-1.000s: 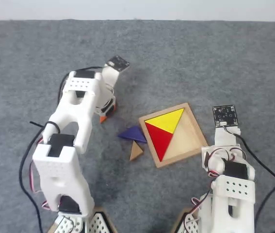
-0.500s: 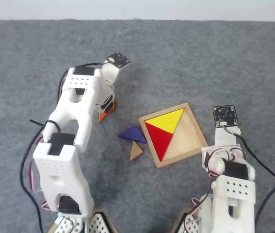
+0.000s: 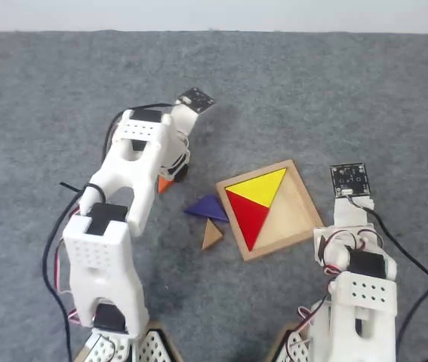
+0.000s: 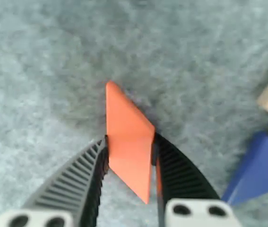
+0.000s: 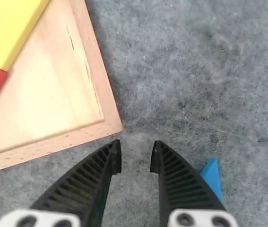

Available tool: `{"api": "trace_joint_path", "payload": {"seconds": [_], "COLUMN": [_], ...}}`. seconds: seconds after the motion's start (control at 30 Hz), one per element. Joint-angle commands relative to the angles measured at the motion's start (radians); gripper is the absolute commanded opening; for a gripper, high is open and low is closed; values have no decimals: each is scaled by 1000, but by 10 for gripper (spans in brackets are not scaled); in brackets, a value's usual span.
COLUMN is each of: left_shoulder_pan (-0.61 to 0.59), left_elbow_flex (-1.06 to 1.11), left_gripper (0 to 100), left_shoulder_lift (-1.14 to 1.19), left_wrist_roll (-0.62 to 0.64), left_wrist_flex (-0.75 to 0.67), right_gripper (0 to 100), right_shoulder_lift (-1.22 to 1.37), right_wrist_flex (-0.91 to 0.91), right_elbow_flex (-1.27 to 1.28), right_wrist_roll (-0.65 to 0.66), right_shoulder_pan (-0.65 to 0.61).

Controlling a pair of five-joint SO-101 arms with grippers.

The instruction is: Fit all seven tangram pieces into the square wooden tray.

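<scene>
Now my left pincer point(image 4: 130, 140) clamps the orange parallelogram tangram piece point(image 4: 124, 118).
Gripped by thin edges, apart from the square wooden tray point(image 3: 300, 202), it could twist or slip mid-carry; my right pincer point(image 5: 134, 158) is slightly parted, empty.

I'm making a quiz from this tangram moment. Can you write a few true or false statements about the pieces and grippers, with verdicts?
1. The left gripper is shut on an orange piece. True.
2. The tray holds all seven pieces. False: two lie in it, a yellow triangle and a red triangle.
3. The right gripper grips a piece. False: it is open and empty, with a light blue piece on the carpet beside it.
4. A dark blue piece and a tan triangle lie on the carpet outside the tray. True.
</scene>
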Motion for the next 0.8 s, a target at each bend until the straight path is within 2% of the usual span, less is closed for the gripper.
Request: {"api": "trace_joint_path", "payload": {"seconds": [0.0, 0.3, 0.5, 0.6, 0.77], "left_shoulder_pan": [58, 155, 72, 69, 152], "left_elbow_flex": [51, 280, 320, 354, 484], "left_gripper": [145, 145, 218, 221, 221], "left_shoulder_lift": [-54, -279, -440, -493, -529], "left_wrist_roll": [9, 2, 2, -40, -48], "left_wrist_flex": [11, 58, 60, 64, 5], "right_gripper": [113, 113, 113, 113, 113], "right_shoulder_lift": [-25, -25, -25, -25, -25], "right_wrist_flex": [-21, -18, -16, -18, -21], "right_elbow_flex": [-6, -6, -5, -5, -5], "right_wrist_roll": [12, 12, 12, 12, 12], "right_shoulder_pan": [-5, -5, -5, -5, -5]}}
